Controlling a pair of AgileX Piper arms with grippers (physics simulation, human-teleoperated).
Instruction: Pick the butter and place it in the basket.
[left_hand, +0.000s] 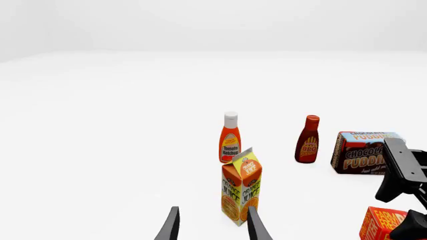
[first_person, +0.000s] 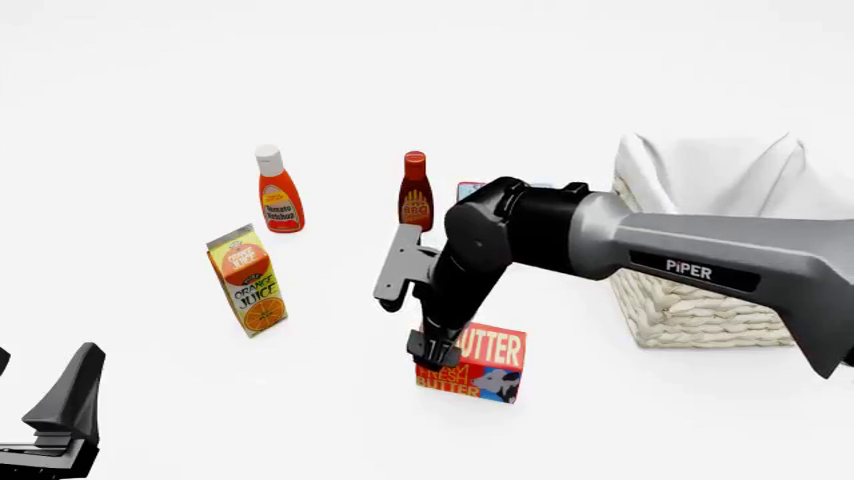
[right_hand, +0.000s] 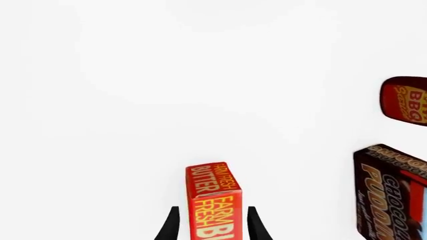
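The butter (first_person: 475, 364), a red-orange box with yellow and white lettering, stands on the table in front of the basket (first_person: 694, 315), well to its left. My right gripper (first_person: 433, 350) reaches down over the butter's left end. In the right wrist view the butter (right_hand: 212, 197) sits between the fingers of the right gripper (right_hand: 212, 225), with a thin gap on each side; the jaws are open. My left gripper (left_hand: 212, 227) is open and empty, low at the near left, and far from the butter (left_hand: 381, 223).
An orange juice carton (first_person: 246, 280), a ketchup bottle (first_person: 278, 200) and a BBQ sauce bottle (first_person: 416, 195) stand left of and behind the butter. The chocolate pudding box (left_hand: 363, 152) lies behind my right arm, near the BBQ bottle.
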